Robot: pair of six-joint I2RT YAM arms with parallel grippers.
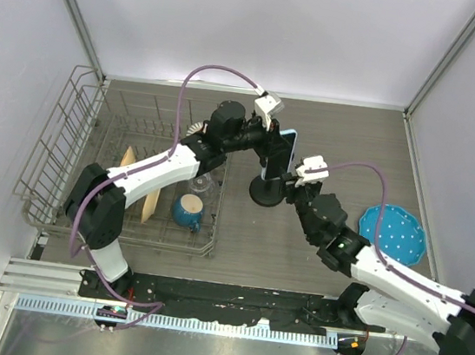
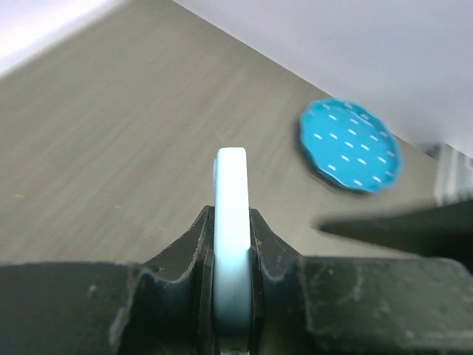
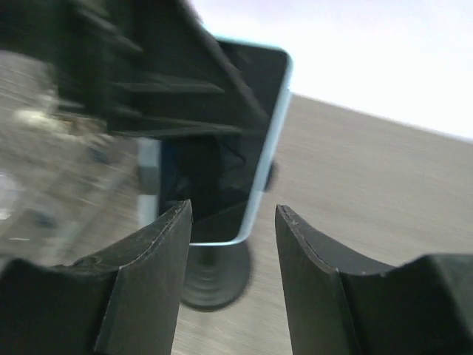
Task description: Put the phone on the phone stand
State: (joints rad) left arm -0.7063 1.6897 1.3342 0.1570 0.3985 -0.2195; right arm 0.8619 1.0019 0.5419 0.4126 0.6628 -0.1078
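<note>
we see the phone held upright on its edge near the middle of the counter, directly over the phone stand. the left gripper is pinching the phone across its thin side. its two dark, scuffed fingers press the pale blue, smooth, round-cornered case between them. from the right wrist the phone shows a glossy black screen framed by a light blue rim, with its lower corner softly rounded. below it sits the round black disc base of the phone stand, ringed with concentric ridges. the post is hidden behind the phone, so we cannot tell whether the phone is seated in the clamp.

the right gripper is spread, its two matte black wedge-shaped fingers apart and holding nothing. in the overhead view the right gripper hangs just beside the stand's base, while the left gripper reaches in from the rack side.

the counter is grey-brown with a fine wood grain. a blue plate with a scalloped rim and small white dashes lies flat to the right, well apart from the stand. a wire dish rack on the left holds a rounded blue mug and a tan wooden board standing on edge.
</note>
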